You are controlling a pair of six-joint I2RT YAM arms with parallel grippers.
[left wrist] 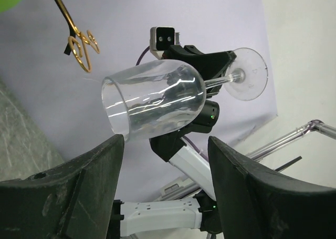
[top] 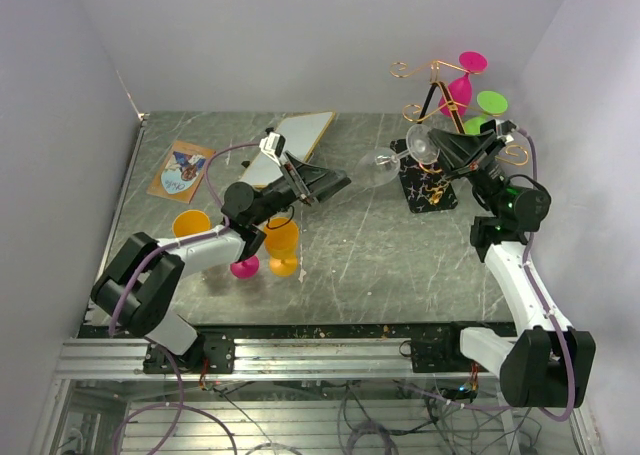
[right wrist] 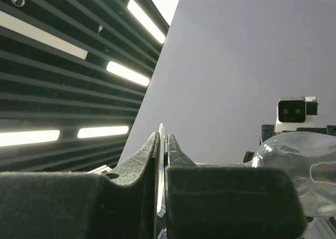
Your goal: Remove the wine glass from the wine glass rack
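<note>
A clear wine glass [top: 378, 167] lies sideways in the air, to the left of the wine glass rack [top: 437, 80] and free of its copper-gold wire arms. My right gripper [top: 432, 147] is shut on the glass's flat foot, seen edge-on between the fingers in the right wrist view [right wrist: 161, 165]. My left gripper [top: 335, 183] is open, its jaws just below and short of the bowl [left wrist: 152, 100], not touching it. One curled rack arm end [left wrist: 81, 47] shows in the left wrist view. The rack's black base [top: 425, 187] stands on the table.
A pink glass [top: 462, 75] and a green glass [top: 490, 102] hang on the rack. Two orange glasses [top: 282, 245] and a pink glass [top: 245, 267] stand by my left arm. A picture card [top: 181, 170] and a white board [top: 295, 140] lie at the back left.
</note>
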